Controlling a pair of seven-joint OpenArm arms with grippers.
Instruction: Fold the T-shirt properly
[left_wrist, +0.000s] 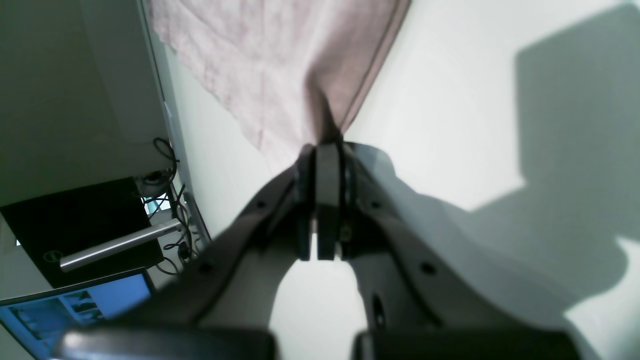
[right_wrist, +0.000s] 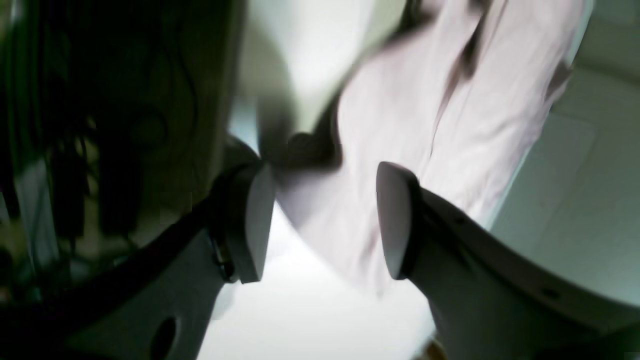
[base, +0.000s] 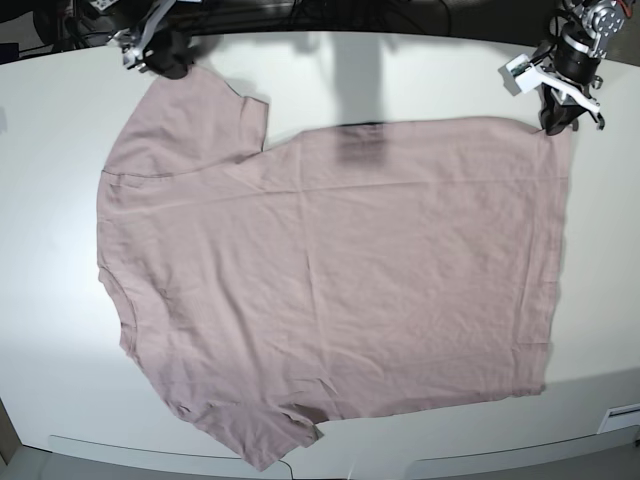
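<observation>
Left wrist view: the left gripper has its fingers pressed together, clamped on a corner of the T-shirt. The pink cloth fans out from the pinch point, its hemmed edge running up and away from the fingers. White tabletop lies on either side of the shirt, with a broad shadow across it. Past the tabletop's edge, away from the shirt, sit a dark monitor, some cables and a lit screen.

Right wrist view: blurred. The right gripper has its fingers wide apart. Pink cloth lies beyond and between them; whether either finger touches it, cannot tell. Bright tabletop shows beside the cloth.

Base view: the shirt lies spread nearly flat on the tabletop, lightly wrinkled, covering most of it. One sleeve points to the far edge, the other reaches the near edge. The left gripper sits right on the shirt's far hem corner. The right gripper is at the tip of the far sleeve, just past the cloth.
</observation>
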